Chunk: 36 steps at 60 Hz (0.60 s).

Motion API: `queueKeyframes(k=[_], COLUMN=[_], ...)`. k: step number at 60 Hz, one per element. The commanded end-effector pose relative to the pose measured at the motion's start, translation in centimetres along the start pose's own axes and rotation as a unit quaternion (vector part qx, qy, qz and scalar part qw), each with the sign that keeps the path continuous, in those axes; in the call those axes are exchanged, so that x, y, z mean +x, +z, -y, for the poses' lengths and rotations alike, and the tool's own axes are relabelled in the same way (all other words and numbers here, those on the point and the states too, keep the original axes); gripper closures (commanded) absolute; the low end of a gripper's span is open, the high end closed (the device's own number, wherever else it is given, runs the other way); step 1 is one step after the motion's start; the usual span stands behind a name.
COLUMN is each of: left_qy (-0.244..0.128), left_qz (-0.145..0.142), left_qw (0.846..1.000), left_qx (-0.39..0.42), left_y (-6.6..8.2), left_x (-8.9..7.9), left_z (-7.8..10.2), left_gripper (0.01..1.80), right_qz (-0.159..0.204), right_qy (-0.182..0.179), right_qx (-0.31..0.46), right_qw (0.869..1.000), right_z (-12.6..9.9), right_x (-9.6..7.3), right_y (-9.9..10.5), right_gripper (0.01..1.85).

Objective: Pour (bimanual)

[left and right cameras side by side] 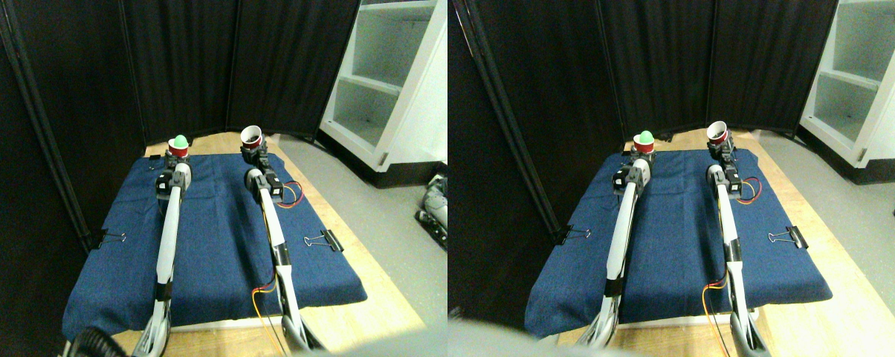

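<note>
A small red cup with a green ball on top sits at the far end of my left manipulator, and my left gripper is shut on it. A second red cup, white inside and tilted so its mouth shows, is held at the tip of my right manipulator by my right gripper. Both cups stay over the far edge of the blue cloth, roughly a hand's width apart.
The blue cloth covers a wooden board and is pinned by black binder clips on the right and left. Black curtain panels close the back and left. A white shelf unit stands at right.
</note>
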Motion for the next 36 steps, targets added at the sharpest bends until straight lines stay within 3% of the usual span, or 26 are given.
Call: queueKeyframes(k=[1,12,36], left_qy=[-0.018,-0.012,-0.002], left_qz=[0.007,0.007,0.029], left_qw=[1.000,1.000,0.999], left_qx=[-0.002,-0.013,-0.019], left_y=[0.5,1.3,1.8], left_x=[0.3,1.0,1.6], left_z=[-0.2,-2.5,-4.6], left_gripper=[1.48,1.48,1.48], right_qz=[0.009,0.014,0.013], right_qy=[0.010,0.006,-0.009], right_qx=[0.013,0.022,0.043], right_qw=[1.000,1.000,0.999], right_z=[-0.4,0.1,2.0], right_x=[-0.1,-0.3,-0.4], right_y=[0.1,-0.5,-1.1], right_gripper=[1.53,1.53,1.53])
